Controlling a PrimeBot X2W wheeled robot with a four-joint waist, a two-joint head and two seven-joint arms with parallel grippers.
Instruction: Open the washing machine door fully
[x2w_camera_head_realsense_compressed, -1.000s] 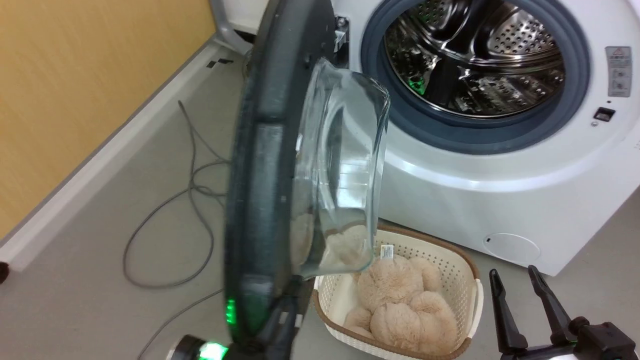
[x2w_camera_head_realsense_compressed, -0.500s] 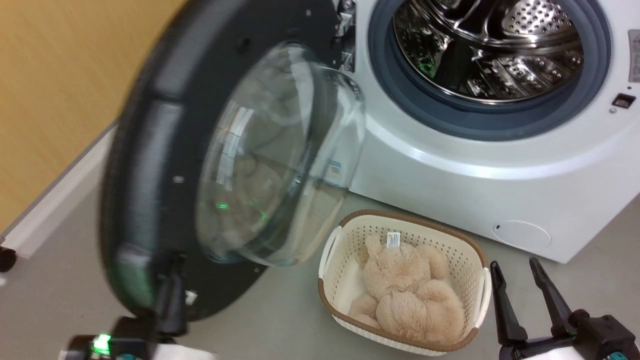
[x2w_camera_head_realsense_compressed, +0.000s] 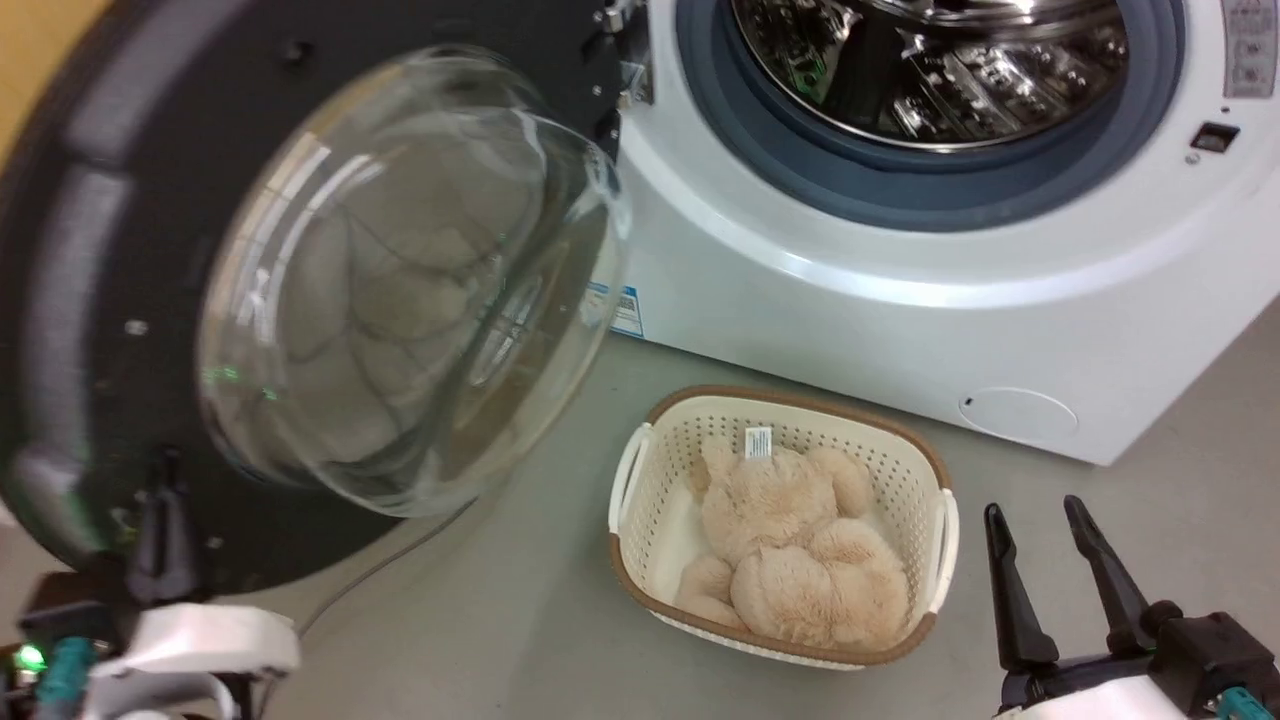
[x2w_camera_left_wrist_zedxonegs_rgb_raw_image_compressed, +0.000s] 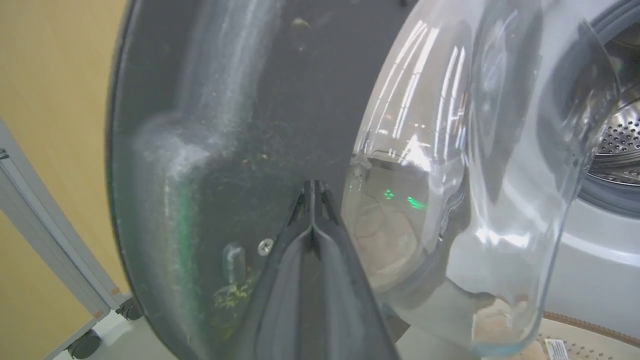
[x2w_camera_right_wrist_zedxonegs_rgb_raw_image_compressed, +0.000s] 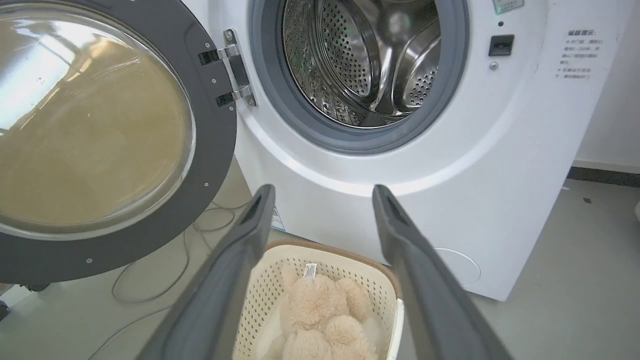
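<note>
The washing machine door (x2w_camera_head_realsense_compressed: 340, 290) hangs wide open beside the washing machine (x2w_camera_head_realsense_compressed: 850, 310). The left tool (x2w_camera_left_wrist_zedxonegs_rgb_raw_image_compressed: 312, 190), pinched together, touches its dark rim, and the right tool (x2w_camera_head_realsense_compressed: 1033, 512) is spread apart.

Laundry rm: white washing machine (x2w_camera_head_realsense_compressed: 850, 320), basket (x2w_camera_head_realsense_compressed: 905, 480) on grey floor (x2w_camera_head_realsense_compressed: 540, 620), yellow wall (x2w_camera_left_wrist_zedxonegs_rgb_raw_image_compressed: 50, 75).

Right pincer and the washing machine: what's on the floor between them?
A cream basket holding a fluffy beige toy sits between the right pincer and the washing machine. The head view shows it, and the right wrist view too.
</note>
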